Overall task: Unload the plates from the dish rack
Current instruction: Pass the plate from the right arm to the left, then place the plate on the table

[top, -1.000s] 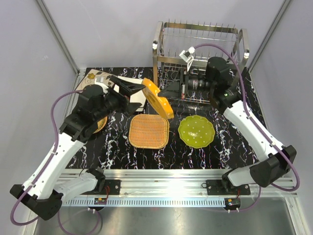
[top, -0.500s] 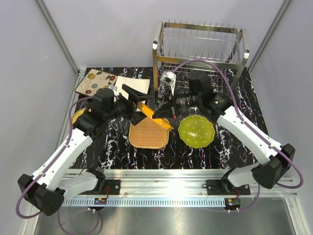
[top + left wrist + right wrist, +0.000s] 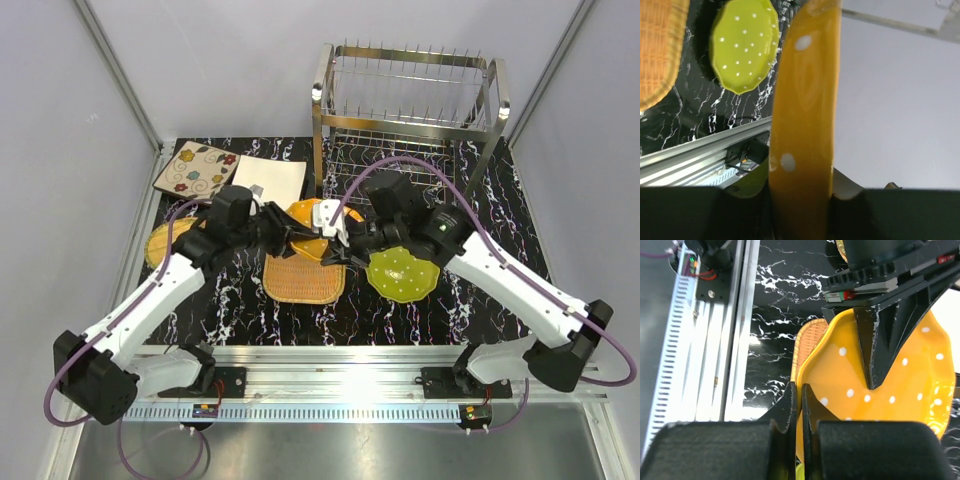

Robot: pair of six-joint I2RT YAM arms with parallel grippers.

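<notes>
Top external: left end effector, right end effector, both pinching orange dotted plate.

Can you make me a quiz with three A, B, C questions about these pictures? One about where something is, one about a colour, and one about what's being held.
1. Where is the green plate?
A) flat on the table, right of the square wicker plate
B) on top of the square wicker plate
C) up in the air

2. What colour are the dots on the orange plate?
A) black
B) white
C) blue

3. What is the left end effector doing?
A) open wide, holding nothing
B) shut on nothing
C) shut on the orange plate

Answers: A, the top view shows it lying beside the wicker plate; B, the right wrist view shows white dots; C, the left wrist view shows the plate's edge clamped between its fingers.
</notes>
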